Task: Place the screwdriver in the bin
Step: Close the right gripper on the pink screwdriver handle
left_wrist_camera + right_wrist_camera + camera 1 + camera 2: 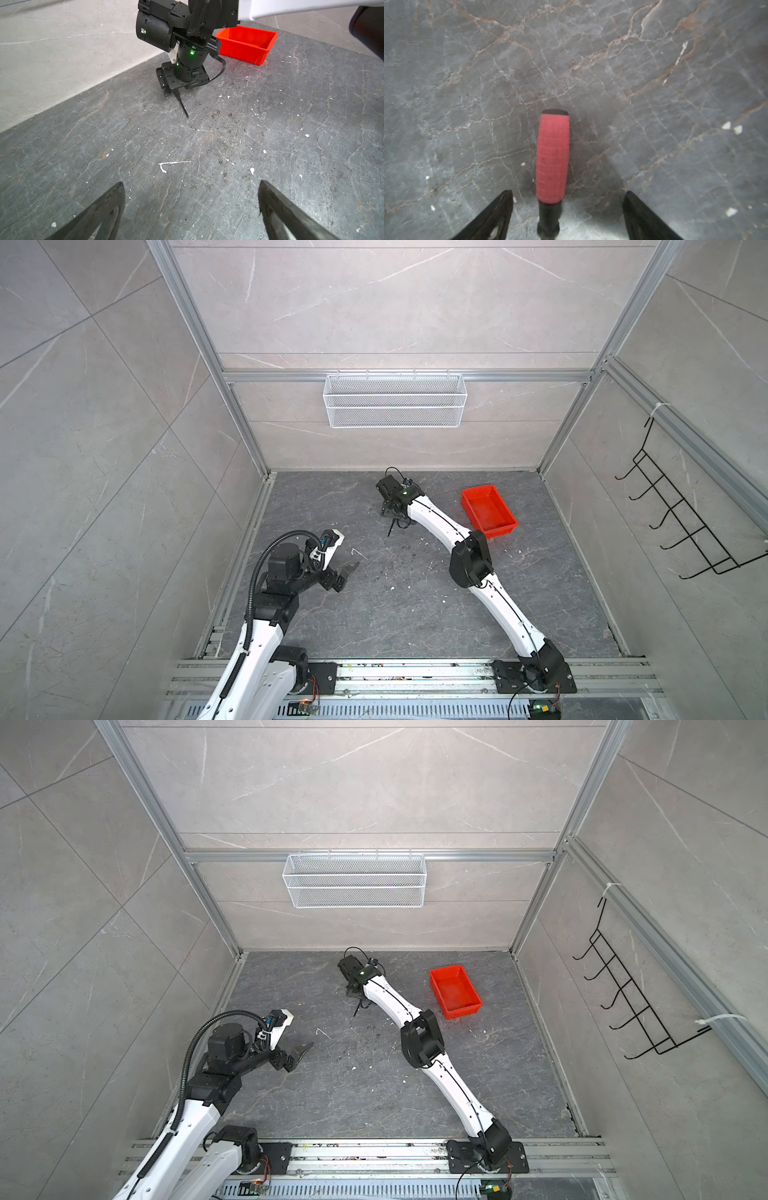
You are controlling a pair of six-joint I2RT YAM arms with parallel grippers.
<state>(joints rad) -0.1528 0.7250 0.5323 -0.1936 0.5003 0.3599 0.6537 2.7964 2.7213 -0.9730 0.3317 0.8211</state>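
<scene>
The screwdriver lies flat on the worktop, the lower end of its red handle between the jaws of the right gripper. These jaws stand wide, clear of the handle on both sides, gripping nothing. The bin sits near them; only its own red floor shows inside. The jaws of the left gripper, well apart from the screwdriver, are spread wide and hold nothing.
</scene>
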